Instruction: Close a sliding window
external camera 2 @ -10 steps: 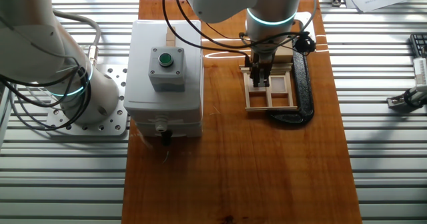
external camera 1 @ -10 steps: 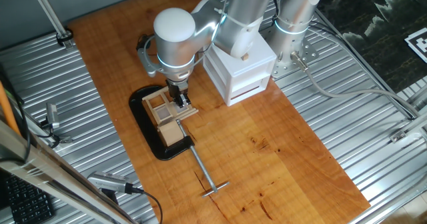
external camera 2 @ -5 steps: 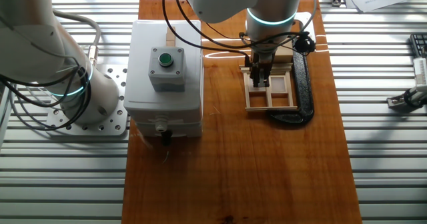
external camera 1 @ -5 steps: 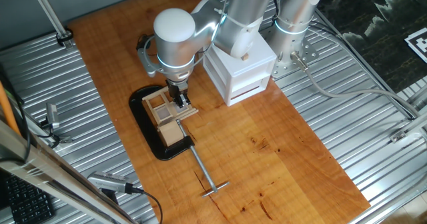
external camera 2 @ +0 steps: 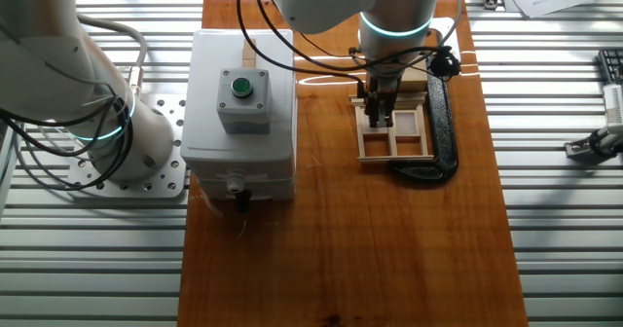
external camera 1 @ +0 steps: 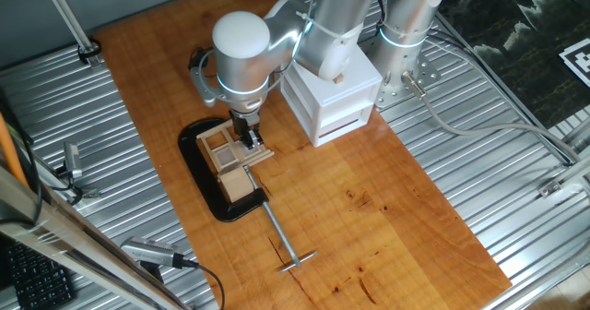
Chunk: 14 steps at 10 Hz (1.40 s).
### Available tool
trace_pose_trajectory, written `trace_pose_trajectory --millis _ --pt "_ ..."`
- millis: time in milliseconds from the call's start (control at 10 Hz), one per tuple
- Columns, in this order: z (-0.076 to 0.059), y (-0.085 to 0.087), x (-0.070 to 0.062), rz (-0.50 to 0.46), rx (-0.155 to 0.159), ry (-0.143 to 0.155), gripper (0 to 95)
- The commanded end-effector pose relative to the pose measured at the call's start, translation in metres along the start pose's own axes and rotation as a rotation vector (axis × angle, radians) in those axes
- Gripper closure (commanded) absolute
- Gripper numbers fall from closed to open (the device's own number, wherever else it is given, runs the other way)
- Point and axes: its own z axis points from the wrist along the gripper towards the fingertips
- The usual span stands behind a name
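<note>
At the window's far end, your gripper is planted straight down into the sliding window, fingers dark and close together, sitting on or around a grid bar of the sash. Whether they're pinching that bar or just pressed against it, you can't tell from either camera: the wrist hides the tips in one view, and in the other they're too small to resolve.

In the one fixed view the gripper sits at the end of the window nearest the arm's base, with the rest of the frame running away from it toward the near edge of the wooden surface. That's your key relation: the window's long axis lies along that line, so any slide has to go along the frame's length, not across it. The black C-clamp lies under and beside the frame, on the side away from the white box with the green button. The box is well apart from the window, clear of the slide path. A metal T-handle rod sticks out from the clamp's near end.

My read: contact is made and the sash stroke is the step in hand. How far shut it is I can't judge here.

Versus the earlier frames: no visible difference. Arm, gripper and sash sit in the same spots in both views, so you're either paused or moving too slowly to show.
</note>
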Motion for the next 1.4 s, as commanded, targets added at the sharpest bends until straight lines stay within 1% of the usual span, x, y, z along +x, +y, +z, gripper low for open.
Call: trace_pose_trajectory --millis 100,1400 --pt "0.0003 -0.0003 -0.0003 -0.001 0.002 -0.001 95.0" --pt "0.0018 -0.0008 -0.0006 -0.018 0.002 -0.001 95.0"
